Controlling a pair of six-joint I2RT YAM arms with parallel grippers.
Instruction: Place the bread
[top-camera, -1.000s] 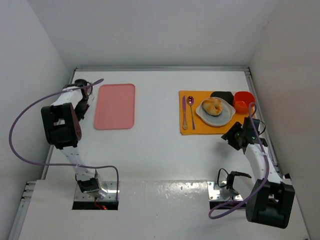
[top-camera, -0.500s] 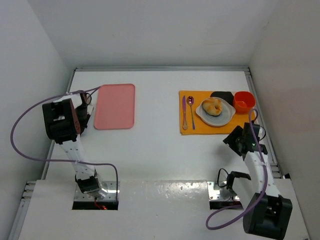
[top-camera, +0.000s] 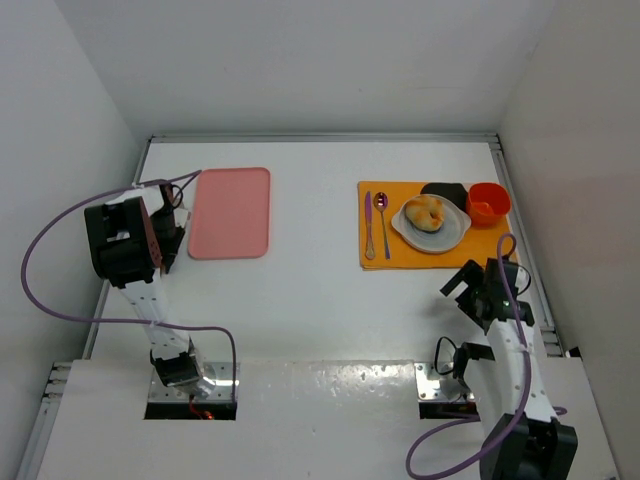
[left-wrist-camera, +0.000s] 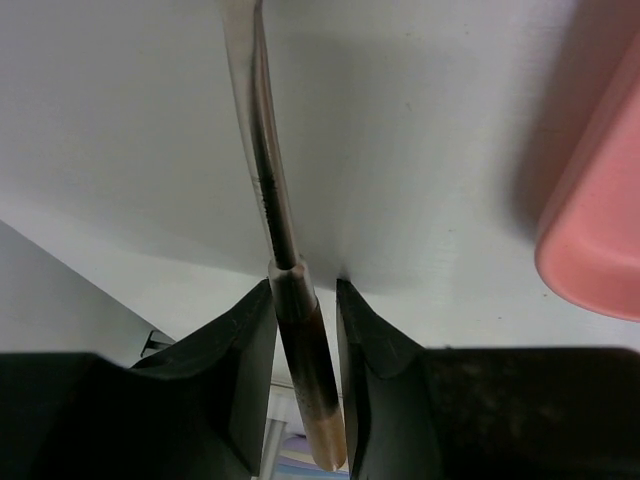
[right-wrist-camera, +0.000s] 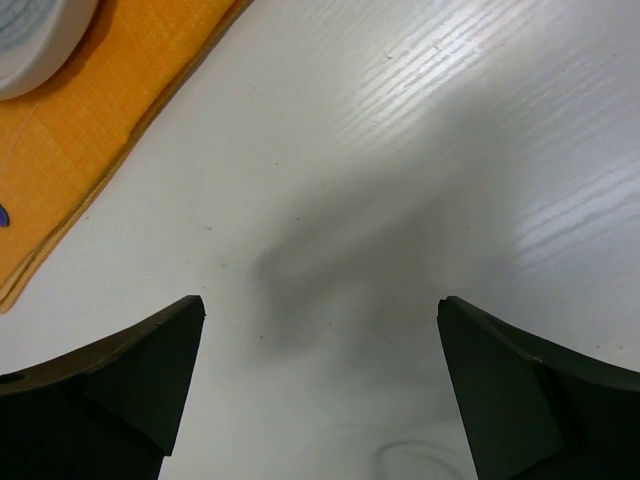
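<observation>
Bread (top-camera: 425, 212) sits on the white plate (top-camera: 452, 236), ahead of your right jaws and a little to their left, apart from them. It's a round golden-yellow bun with pale lines across the top, smaller than the plate, and no jaws are touching it.

The plate lies on the orange mat (top-camera: 385, 256). A black dish (top-camera: 445, 189) is just behind the plate and a red cup (top-camera: 487, 203) is at the plate's right. You can't tell what either one holds. On the mat's left part, a purple spoon (top-camera: 381, 222) and a second slim utensil (top-camera: 368, 226) lie side by side lengthwise; the utensil's type is unclear.

Your right jaws are spread wide and hold nothing, over bare table (top-camera: 320, 290). In the right wrist view, the mat's corner (right-wrist-camera: 110, 130) and the plate's rim (right-wrist-camera: 30, 45) show up-left of them. From these jaws to the bread you cross bare table, then the mat's near edge, then the plate rim.

Your left jaws are drawn nearly together with only a slim slit between them, by the table's left edge. A thin dark strip (left-wrist-camera: 268, 190) runs up from the slit in the left wrist view; you can't tell what it is.

The pink tray (top-camera: 230, 212) lies flat just right of the left jaws, and its rounded edge (left-wrist-camera: 600, 230) is visible beside them. It is well apart from the mat and the bread.
</observation>
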